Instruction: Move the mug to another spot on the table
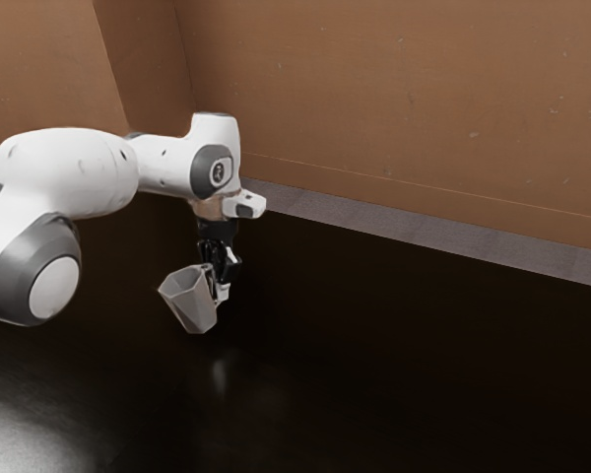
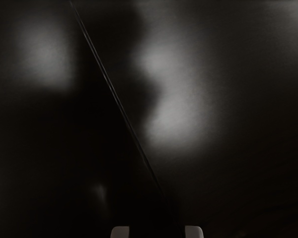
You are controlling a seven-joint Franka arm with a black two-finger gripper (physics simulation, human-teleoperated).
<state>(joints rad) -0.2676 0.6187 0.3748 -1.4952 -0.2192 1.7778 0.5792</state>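
Exterior view: the grey mug (image 1: 190,296) hangs tilted, clear of the dark surface (image 1: 394,374), its mouth turned up and toward the view's left. It sits just below and left of the end effector (image 1: 217,279), which is closed on the mug's near wall. Bare surface opens toward the view's right and toward the camera. The brown wall (image 1: 424,99) stands behind, well apart.

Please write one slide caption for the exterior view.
Franka arm holds a tilted grey mug above the dark table.
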